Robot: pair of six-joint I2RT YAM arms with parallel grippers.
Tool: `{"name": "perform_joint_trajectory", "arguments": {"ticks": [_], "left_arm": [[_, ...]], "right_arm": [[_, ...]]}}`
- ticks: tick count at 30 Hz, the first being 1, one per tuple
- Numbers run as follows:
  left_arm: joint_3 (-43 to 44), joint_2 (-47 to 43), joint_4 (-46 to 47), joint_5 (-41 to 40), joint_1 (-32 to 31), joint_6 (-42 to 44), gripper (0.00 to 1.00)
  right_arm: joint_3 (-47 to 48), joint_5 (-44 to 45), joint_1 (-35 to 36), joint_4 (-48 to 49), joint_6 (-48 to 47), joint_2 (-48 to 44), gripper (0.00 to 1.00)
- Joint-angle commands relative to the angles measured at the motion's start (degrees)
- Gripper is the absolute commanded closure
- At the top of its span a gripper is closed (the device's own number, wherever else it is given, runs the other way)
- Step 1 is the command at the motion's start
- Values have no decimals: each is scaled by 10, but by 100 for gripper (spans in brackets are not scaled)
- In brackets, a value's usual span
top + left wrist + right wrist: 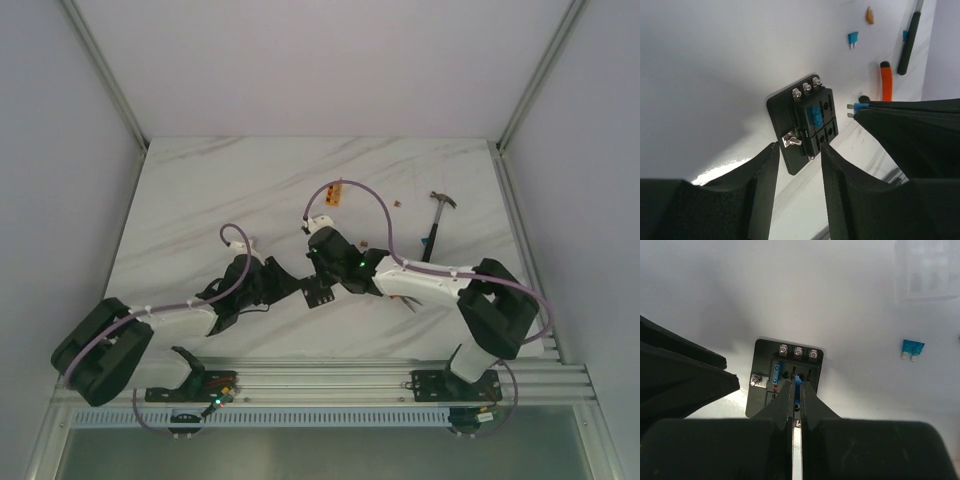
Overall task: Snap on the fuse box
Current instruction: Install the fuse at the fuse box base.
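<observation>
Fuse box (785,365), squarish black, bears three screws (798,352); right claw (796,382) pinches blue fuse (858,106).

The white, grey-veined table (220,190) carries the black fuse box (790,360) near its middle. A small orange block (335,193) lies farther back, a hammer (435,228) lies to the right, and a loose blue blade fuse (912,348) lies near the box.

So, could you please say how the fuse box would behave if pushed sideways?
Probably stiff: the fuse box looks like hard moulded plastic with metal screws. It lies flat on a wide base plate, so tipping seems unlikely. On the glossy table it may well slide or swivel unless braced.
</observation>
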Motion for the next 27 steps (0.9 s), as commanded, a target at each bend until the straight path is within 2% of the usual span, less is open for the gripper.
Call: {"name": "perform_joint_trajectory", "arguments": {"ticks": [1,12,27], "left_arm": [[7,37,42,37,3,-11,54],[13,70,12,29,3,-16,58],[17,109,22,35,1,-21,59]], "right_arm": [[28,27,10,-10,14,24,100],[46,22,17,-10,20,62,100],[39,46,21,-10,34,70,100]]}}
